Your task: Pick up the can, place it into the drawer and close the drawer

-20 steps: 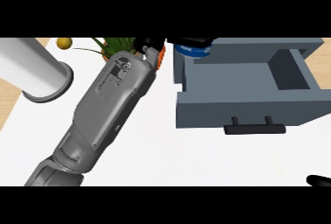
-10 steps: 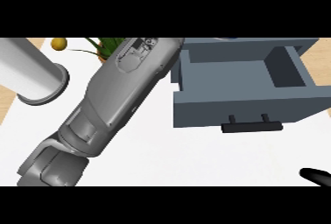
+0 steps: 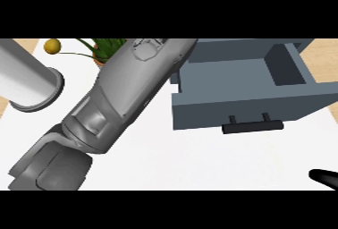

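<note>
Left arm over open drawer; can not visible.

Left forearm (image 3: pixel 122 96) runs off the top edge beside the drawer (image 3: pixel 244 96); hand hidden, fingers can't tell. Right hand (image 3: pixel 325 178): only a tip shows. Suggest lowering inside the walls before release, then pushing the handle (image 3: pixel 253 126).

Open grey drawer (image 3: pixel 244 85) with bare interior reachable from above, its black handle (image 3: pixel 253 126) jutting toward the viewer, left forearm (image 3: pixel 125 94) slanting across the drawer's left side, white cylinder (image 3: pixel 26 78) and plant (image 3: pixel 105 47) crowding the far left, white surface (image 3: pixel 198 161) open in front.
</note>
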`<state>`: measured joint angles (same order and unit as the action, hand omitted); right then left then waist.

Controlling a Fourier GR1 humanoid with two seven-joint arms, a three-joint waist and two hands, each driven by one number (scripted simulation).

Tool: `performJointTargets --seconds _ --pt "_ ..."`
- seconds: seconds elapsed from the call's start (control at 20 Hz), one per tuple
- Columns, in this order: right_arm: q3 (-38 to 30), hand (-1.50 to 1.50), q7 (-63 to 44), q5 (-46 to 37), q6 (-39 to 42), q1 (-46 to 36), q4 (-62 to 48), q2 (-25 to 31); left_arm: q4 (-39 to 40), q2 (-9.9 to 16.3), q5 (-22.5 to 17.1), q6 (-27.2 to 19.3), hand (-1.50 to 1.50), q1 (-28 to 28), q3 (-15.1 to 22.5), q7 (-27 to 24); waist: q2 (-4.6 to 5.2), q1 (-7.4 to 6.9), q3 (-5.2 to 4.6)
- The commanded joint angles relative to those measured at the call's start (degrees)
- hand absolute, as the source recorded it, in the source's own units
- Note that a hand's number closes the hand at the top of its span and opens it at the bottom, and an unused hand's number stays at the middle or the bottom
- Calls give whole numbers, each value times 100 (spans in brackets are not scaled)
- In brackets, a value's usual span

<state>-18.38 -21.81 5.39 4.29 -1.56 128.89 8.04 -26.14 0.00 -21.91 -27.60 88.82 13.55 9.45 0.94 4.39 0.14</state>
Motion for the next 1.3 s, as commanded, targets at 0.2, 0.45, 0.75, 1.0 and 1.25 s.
performJointTargets --seconds 0.2,0.45,0.75,1.0,1.25 --pt "218 -150 -203 -203 -129 -294 44 28 698 0 -260 -651 -150 560 207 -137 47 150 3" --pt "237 -150 54 -172 47 -187 -219 41 793 0 -497 -884 -150 420 328 -473 75 190 9" --pt "444 -150 130 -715 131 -798 -322 476 817 0 -723 -936 -150 296 392 -765 96 104 -1" --pt "800 -150 560 -1484 354 -575 -189 699 874 0 -977 -996 -150 538 299 -629 72 127 0" --pt "1206 -150 912 -2493 279 -1109 -942 980 799 0 -1241 -981 -150 442 248 -859 100 5 -1"
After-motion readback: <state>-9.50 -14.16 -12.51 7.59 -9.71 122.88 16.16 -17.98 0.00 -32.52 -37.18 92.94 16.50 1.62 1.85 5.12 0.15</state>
